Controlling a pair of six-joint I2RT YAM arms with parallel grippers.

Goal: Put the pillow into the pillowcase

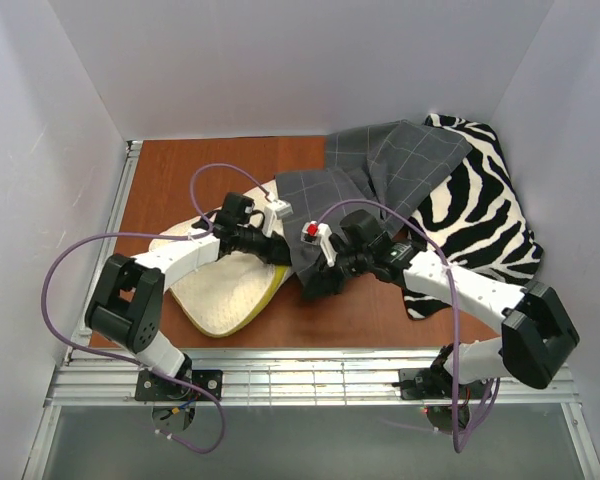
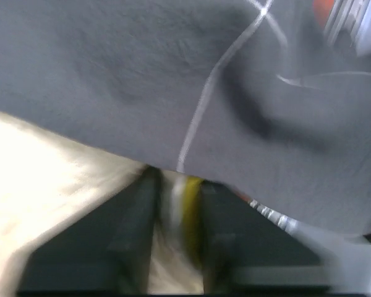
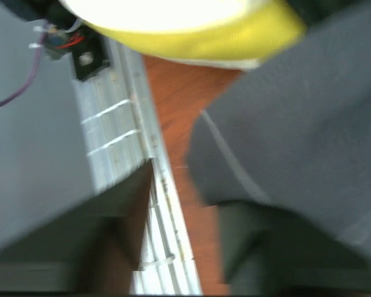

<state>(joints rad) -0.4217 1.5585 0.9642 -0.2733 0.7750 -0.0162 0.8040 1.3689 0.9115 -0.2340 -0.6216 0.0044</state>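
The cream-white pillow [image 1: 225,290] lies at the table's left middle, its yellow-green edge facing right. My left gripper [image 1: 280,255] is shut on that edge; in the left wrist view the cream and yellow rim [image 2: 184,216] sits pinched in the gripper [image 2: 179,235]. The dark grey gridded pillowcase [image 1: 380,165] spreads from the back right down to both grippers and hangs just over the left one [image 2: 204,80]. My right gripper [image 1: 314,286] is at the pillowcase's near corner. It stands open [image 3: 185,247], bare table showing between the fingers, with the grey cloth [image 3: 297,124] draped over its right finger [image 3: 278,253].
A black-and-white zebra-striped fabric [image 1: 475,215] lies at the right, partly under the pillowcase and the right arm. A metal rail [image 1: 310,375] runs along the table's near edge, close under the right gripper [image 3: 123,136]. White walls enclose the brown table [image 1: 180,185].
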